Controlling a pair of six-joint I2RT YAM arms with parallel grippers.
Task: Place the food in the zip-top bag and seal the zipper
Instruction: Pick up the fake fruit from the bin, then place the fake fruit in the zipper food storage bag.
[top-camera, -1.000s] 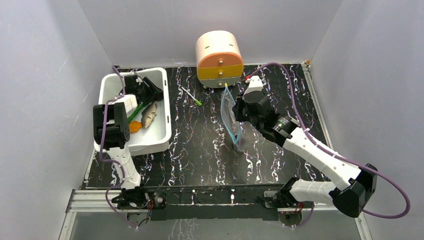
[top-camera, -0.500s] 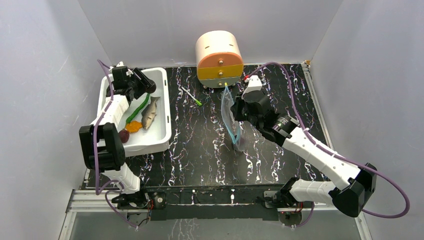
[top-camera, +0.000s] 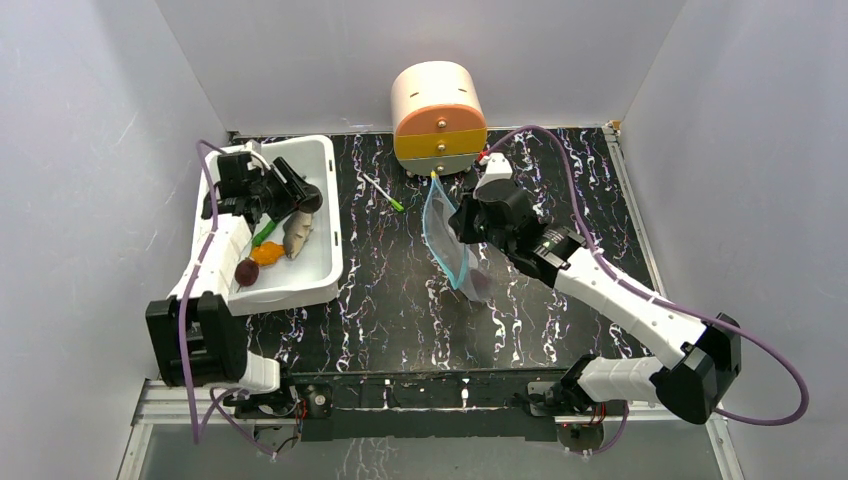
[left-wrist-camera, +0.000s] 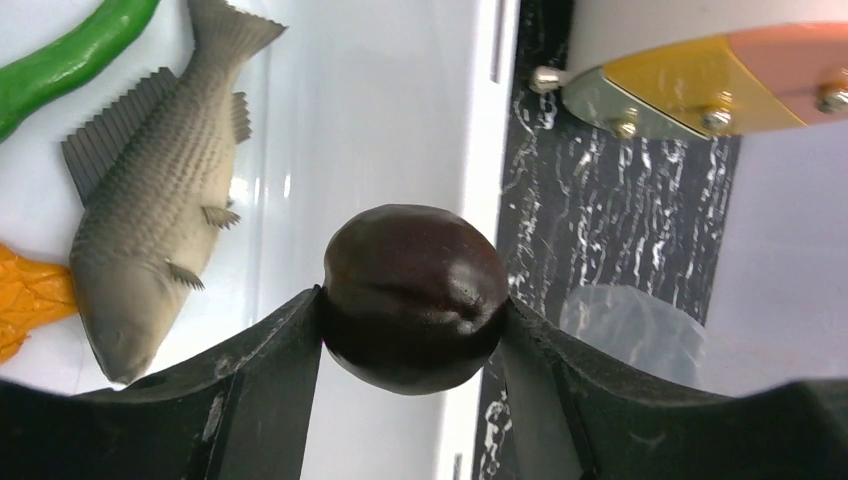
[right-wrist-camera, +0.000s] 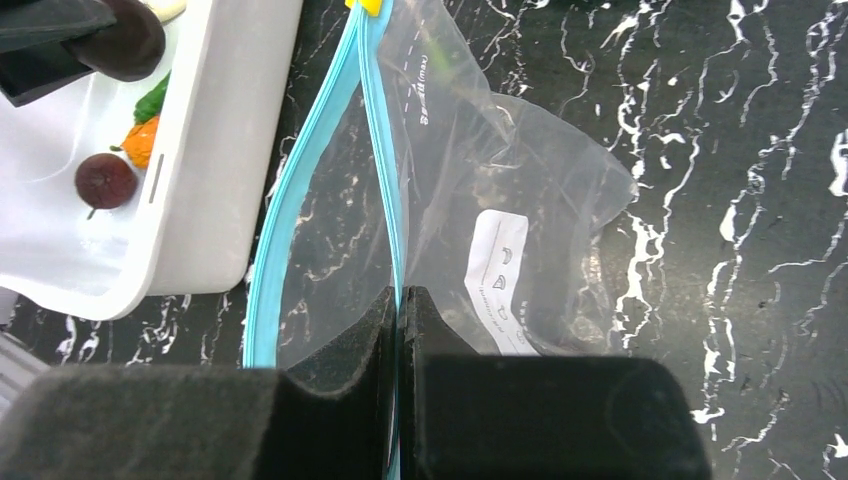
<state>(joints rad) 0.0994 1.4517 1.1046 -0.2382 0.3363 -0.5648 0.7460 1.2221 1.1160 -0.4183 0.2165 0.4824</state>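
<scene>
Above the white tub (top-camera: 322, 268) the left claw (left-wrist-camera: 412, 335) pinches a dark ball (left-wrist-camera: 415, 280); the right claw (right-wrist-camera: 400, 300) clamps the zipper (right-wrist-camera: 393, 200), holding the zip-top bag (right-wrist-camera: 530, 180) agape for it.

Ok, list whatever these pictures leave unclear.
Long curved green pepper: left wrist view, cut by the top-left corner; top view, partly under the left gripper holding a dark purple-brown ball.
Small orange lump: left wrist view, cut by the left edge.
Small white label on the crinkly clear bag: right wrist view, print too small to read.
</scene>
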